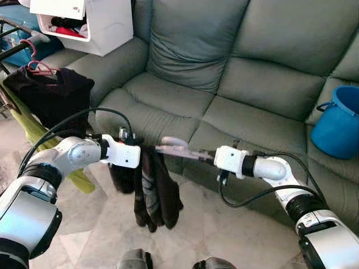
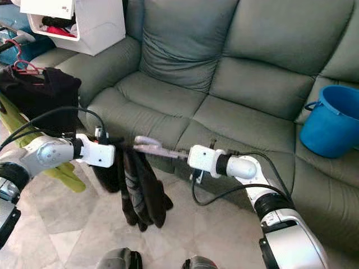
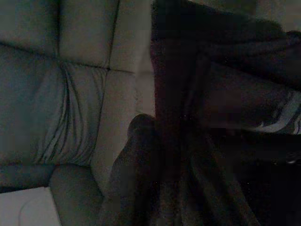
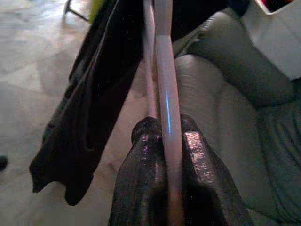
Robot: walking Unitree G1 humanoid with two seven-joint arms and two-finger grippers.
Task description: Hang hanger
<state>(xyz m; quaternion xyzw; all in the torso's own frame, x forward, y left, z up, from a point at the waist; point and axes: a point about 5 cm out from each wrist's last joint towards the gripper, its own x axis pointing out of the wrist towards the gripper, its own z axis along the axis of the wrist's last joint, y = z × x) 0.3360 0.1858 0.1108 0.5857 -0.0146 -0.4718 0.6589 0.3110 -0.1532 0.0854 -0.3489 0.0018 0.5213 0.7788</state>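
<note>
A grey-green sofa (image 1: 235, 84) stands ahead on a pale tiled floor (image 1: 101, 224). In front of it, the right gripper (image 1: 206, 156) clamps the pink hanger (image 1: 175, 147). Dark clothes (image 1: 152, 193) hang from it beside the left gripper (image 1: 136, 150), whose fingers I cannot tell.

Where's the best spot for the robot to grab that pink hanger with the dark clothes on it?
Probably the bare end of the pink hanger, approached from the robot's right. The dark garment drapes over the other end, leaving that thin bar free; the right claw pinches it there already.
</note>
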